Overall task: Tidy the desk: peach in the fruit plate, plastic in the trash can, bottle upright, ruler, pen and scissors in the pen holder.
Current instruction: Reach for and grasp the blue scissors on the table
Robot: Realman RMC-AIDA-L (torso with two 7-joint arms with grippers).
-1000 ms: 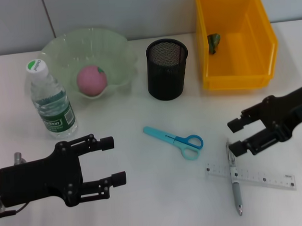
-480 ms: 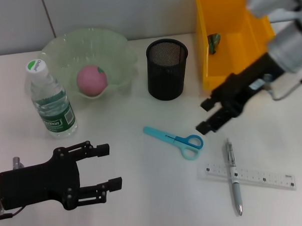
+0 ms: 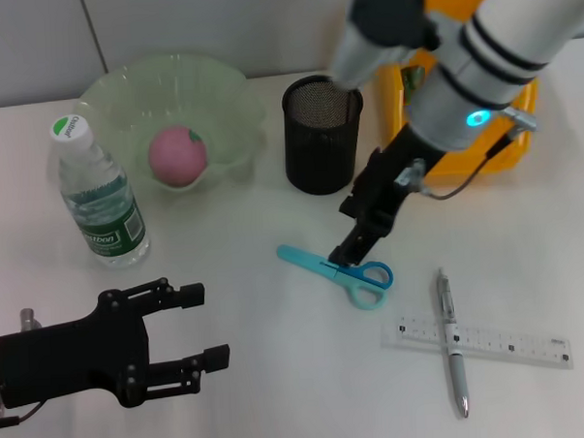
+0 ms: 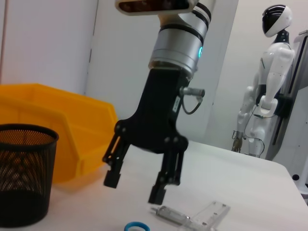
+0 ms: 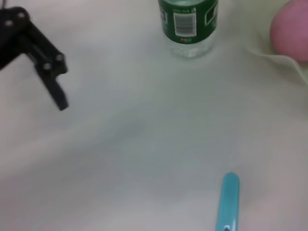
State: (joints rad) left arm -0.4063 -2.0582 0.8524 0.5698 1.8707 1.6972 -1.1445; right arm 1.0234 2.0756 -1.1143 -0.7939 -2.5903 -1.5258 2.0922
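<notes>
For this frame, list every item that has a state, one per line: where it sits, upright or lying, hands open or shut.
peach: in the fruit plate.
bottle: upright, capped.
trash can: holds green scrap.
pen holder: upright.
scissors: flat on the desk, closed.
pen: lying across the ruler.
right hand: open, above the scissors.
left hand: open, low by the near edge.

The right arm (image 3: 479,65) is showing white and silver-grey cylindrical segments ringed by black bands, with a cyan light glowing near its wrist and a thin grey cable looping beside it. Its black right gripper (image 3: 356,234) is ending in two blocky fingers. The left gripper (image 3: 205,325) is wearing matte black linkage plates dotted with small screws, with a silver fitting at its base.
</notes>
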